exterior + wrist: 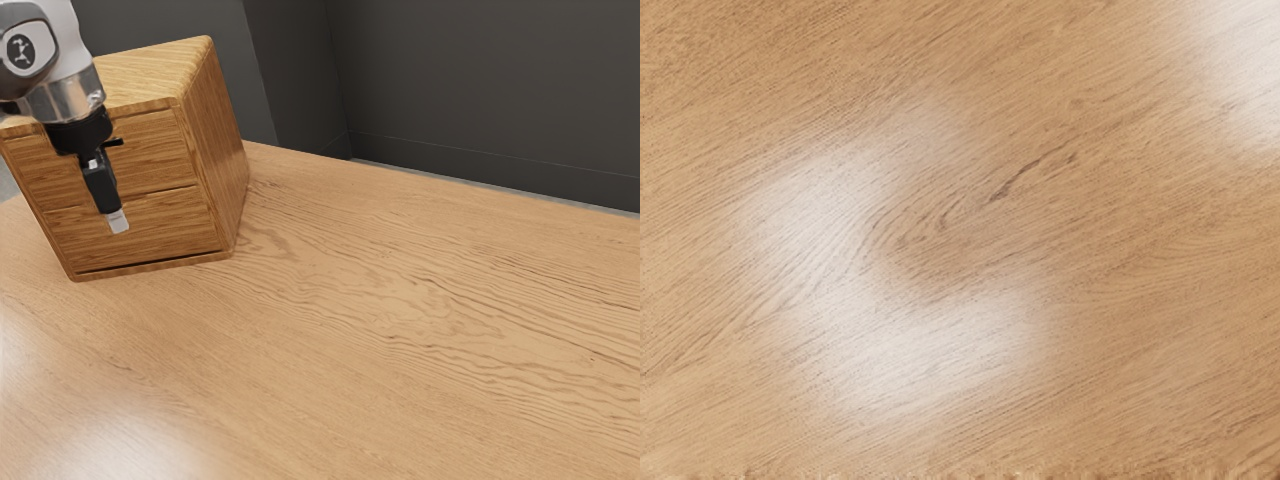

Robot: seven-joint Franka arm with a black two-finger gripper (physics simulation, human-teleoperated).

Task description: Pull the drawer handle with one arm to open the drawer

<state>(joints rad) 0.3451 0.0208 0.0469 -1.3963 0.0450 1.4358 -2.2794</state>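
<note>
Drawer cabinet [200, 130] of light oak stands at the exterior view's upper left, on a broad wooden table [400, 320] whose grain runs across toward the exterior view's right. Its front face carries two drawers, one above the other: the upper drawer [160, 150] and the lower drawer [170, 225], parted by a thin seam. Both fronts sit flush with the cabinet's face, so the drawers look shut. The arm [45, 60] comes in from the exterior view's upper left, its grey and silver wrist over the cabinet's top front edge, and the black gripper [117, 222] hangs straight down before the front face. Its dark body crosses the upper drawer's front, and its pale tip lies over the top part of the lower drawer's front, just under the seam. A small dark bar [113, 143] juts out just beside the gripper's body at the upper drawer's front; it may be the handle, but I cannot tell that for sure, nor whether the gripper touches it. The gripper is seen edge-on, so I cannot tell whether it stands wide or narrow, nor whether it holds anything. Behind the table rises a dark grey wall [480, 70]. In the wrist view the table [1040, 200] lies under the hand, its oak grain marked by soft pale patches of reflected light.
</note>
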